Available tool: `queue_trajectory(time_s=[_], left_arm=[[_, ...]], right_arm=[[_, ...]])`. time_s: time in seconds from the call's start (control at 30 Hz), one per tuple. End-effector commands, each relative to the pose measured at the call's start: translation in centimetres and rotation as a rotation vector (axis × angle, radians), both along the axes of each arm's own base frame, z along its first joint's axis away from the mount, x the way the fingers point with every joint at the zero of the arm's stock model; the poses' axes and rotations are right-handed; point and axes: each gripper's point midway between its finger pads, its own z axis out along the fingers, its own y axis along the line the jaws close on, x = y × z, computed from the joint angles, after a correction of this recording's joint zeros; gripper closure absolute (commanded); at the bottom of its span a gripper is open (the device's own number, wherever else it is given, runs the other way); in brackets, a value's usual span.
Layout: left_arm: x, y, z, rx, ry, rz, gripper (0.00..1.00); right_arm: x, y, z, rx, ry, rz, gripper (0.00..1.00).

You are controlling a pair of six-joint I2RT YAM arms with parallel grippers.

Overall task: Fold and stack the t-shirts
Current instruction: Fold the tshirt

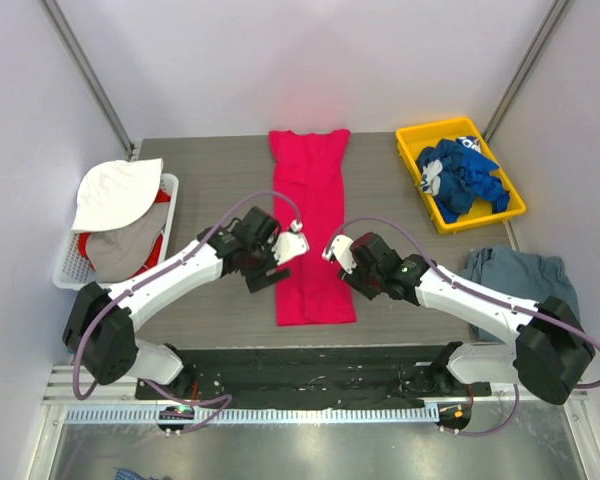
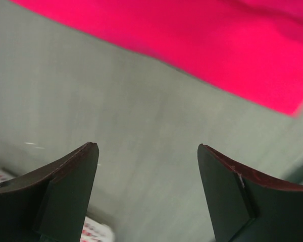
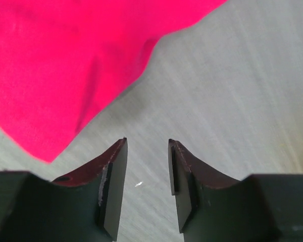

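Observation:
The bright pink-red t-shirt [image 1: 312, 225] lies folded into a long narrow strip down the middle of the table. My left gripper [image 1: 272, 270] hovers at the strip's left edge near its front end. In the left wrist view this gripper [image 2: 147, 146] stands wide open over bare table, with the pink-red shirt [image 2: 202, 45] beyond the fingertips. My right gripper [image 1: 348, 268] is at the strip's right edge. Its jaws [image 3: 147, 141] stand narrowly apart with nothing between them, and the shirt's corner [image 3: 65, 75] lies to their upper left. Royal blue t-shirts [image 1: 460, 178] fill a yellow bin. A slate grey-blue t-shirt [image 1: 518, 275] lies at the right.
The yellow bin [image 1: 412, 160] stands at the back right. A white basket [image 1: 68, 262] at the left edge holds a folded white t-shirt and grey and red cloth. Both arms reach in from the near edge, on either side of the pink-red strip.

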Motion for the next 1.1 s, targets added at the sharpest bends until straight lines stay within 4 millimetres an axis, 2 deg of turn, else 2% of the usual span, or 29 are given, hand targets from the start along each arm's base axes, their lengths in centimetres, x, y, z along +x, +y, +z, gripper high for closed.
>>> queue_trajectory(time_s=[0.0, 0.07, 0.2, 0.3, 0.4, 0.67, 1.07], left_arm=[[-4.9, -0.5, -0.2, -0.077, 0.14, -0.019, 0.16], [-5.3, -1.0, -0.1, -0.082, 0.147, -0.028, 0.16], [-5.3, -2.5, 0.3, -0.132, 0.181, -0.021, 0.15], [-5.4, -3.3, -0.6, -0.153, 0.222, 0.0, 0.16], [-5.7, -4.1, -1.7, -0.154, 0.259, -0.008, 0.16], [-6.7, -4.5, -4.5, -0.134, 0.336, -0.017, 0.18], [-7.6, -5.2, -7.1, -0.196, 0.392, 0.057, 0.22]], right_arm=[[-1.5, 0.8, 0.8, 0.056, 0.04, 0.047, 0.52], [-2.2, 0.8, 0.8, 0.044, 0.06, 0.078, 0.45], [-3.4, 1.1, 0.4, 0.019, 0.089, 0.126, 0.36], [-4.2, 1.3, -0.2, 0.006, 0.125, 0.153, 0.31], [-5.4, 2.0, -0.8, -0.008, 0.143, 0.201, 0.31], [-6.9, 2.7, -1.7, -0.034, 0.171, 0.266, 0.32], [-7.1, 2.2, -3.7, -0.12, 0.168, 0.301, 0.36]])
